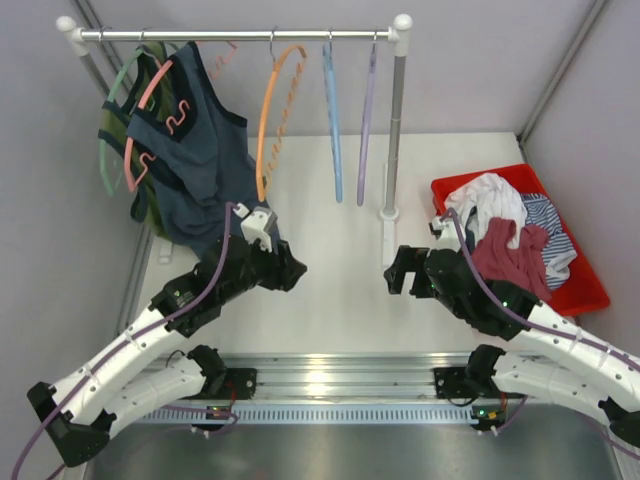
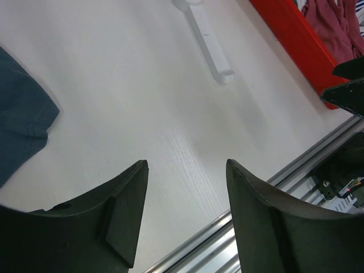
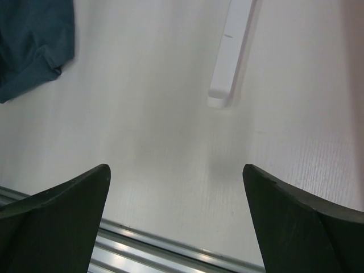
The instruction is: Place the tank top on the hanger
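Left wrist view has the left claw [image 2: 185, 170] released, its two dark fingers spread with only bare desk [image 2: 142, 102] between them. The right claw [image 3: 176, 170] is also released and empty, its fingers wide apart over the near part of the desk, close to the metal rail at the desk's near edge. Both claws hover low near the middle and point towards each other.

Nothing is grasped, so the task looks to be at its very start: the pick-up of the garment is the step in hand.

The tank top [image 1: 510, 258] lies crumpled in the red bin [image 1: 592, 292] at the right side. It sits just right of the right arm's wrist and behind that claw's opening, not in front of it. A white garment [image 1: 490, 198] lies on the far side of it and a striped garment [image 1: 555, 235] beside it, both touching it.

The hanger [image 1: 268, 110] hangs by its hook from the rail [image 1: 240, 35] at the far side. It is left of centre, beside a dark blue-grey top [image 1: 200, 170], and well apart from the bin.

As I judge it, the next move calls for the right claw to swing right and over the bin. It should then come down on maroon cloth alone, clear of the white and striped pieces. The left claw is the nearer one to the hanger.
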Motion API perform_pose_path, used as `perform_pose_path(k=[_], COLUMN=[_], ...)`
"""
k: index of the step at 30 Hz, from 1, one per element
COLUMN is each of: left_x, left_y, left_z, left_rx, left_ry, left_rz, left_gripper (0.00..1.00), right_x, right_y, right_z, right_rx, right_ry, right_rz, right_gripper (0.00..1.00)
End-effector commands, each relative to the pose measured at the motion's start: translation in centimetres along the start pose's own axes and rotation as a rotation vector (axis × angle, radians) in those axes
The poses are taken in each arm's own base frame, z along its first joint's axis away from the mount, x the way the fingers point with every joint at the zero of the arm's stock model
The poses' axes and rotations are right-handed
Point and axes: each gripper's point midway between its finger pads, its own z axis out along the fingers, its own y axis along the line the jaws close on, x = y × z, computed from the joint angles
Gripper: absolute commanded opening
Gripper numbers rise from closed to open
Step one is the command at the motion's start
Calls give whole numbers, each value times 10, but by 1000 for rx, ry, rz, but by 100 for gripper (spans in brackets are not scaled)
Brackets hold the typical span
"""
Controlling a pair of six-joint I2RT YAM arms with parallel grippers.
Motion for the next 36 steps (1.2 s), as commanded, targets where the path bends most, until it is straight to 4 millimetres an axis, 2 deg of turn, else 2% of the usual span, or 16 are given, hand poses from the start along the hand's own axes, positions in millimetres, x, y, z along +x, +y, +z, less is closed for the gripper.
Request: perform_pose_path(k=[1,6,9,10,11,13,16,17,19,20,24,27,28,32,36], left_x=[-33,-38,-40,-40,-41,-40,-42,-43,-42,-43,-43,-43,-43,-43,-36], left_y=[-11,-13,-15,-16,-16,-17,-17,-17,-16,-17,-20,-23,-23,-25,-24], left_z=[-6,-9,-9,-9,-9,-8,-6,-6,-4,-5,-1,2,3,6,13], left_rx=[29,36,42,46,46,50,47,44,39,44,63,72,70,74,72], left_ry=[-104,-117,-118,-116,-116,-113,-111,-112,-106,-110,-111,-97,-93,-72,-51], left_rz=[25,40,49,53,53,56,64,65,69,70,72,75,77,81,79], left_gripper=[62,63,64,64,64,64,65,65,65,65,66,66,66,66,66], right_x=[-14,-16,-20,-14,-19,-26,-46,-52,-67,-76,-112,-127,-127,-126,-106], right_y=[-5,-9,-19,-20,-30,-33,-52,-70,-86,-102,-136,-163,-173,-233,-276], right_z=[-4,-6,1,6,11,16,25,30,35,35,35,41,46,33,30], right_rx=[24,49,104,109,140,137,178,220,246,270,372,456,486,658,735], right_ry=[-50,-43,-18,29,36,48,47,59,62,56,-13,-33,-21,-48,-30], right_rz=[39,26,9,-12,8,13,62,107,143,194,234,279,293,384,462], right_gripper=[100,100,100,100,100,100,100,100,100,100,100,100,99,100,100])
